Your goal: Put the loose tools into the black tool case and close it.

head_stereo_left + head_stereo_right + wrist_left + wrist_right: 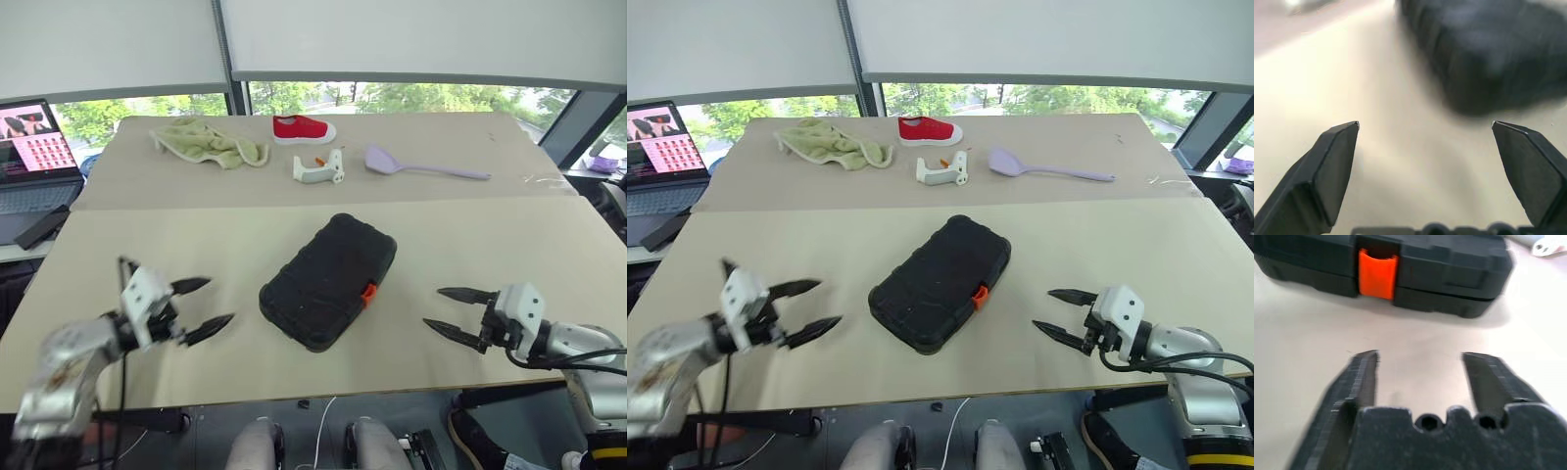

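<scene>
Inside, nothing shows: black tool case (329, 281) lies shut between the spread, empty left gripper (201, 305) and right gripper (446, 310).

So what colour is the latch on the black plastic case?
Orange latch, clearest in the right wrist view.

The closed black tool case (330, 282) lies diagonally at the centre of the near table (245, 245) and is the only obstacle there. Bare table surface lies on both sides of it. The left gripper (201, 306) and right gripper (449, 311), fingers spread, stand apart from the case with open table between. On the far table, the green cloth (209, 143), red shoe (303, 128), white object (319, 167) and lilac spatula (421, 165) stand in a row, with bare gaps between them.
</scene>
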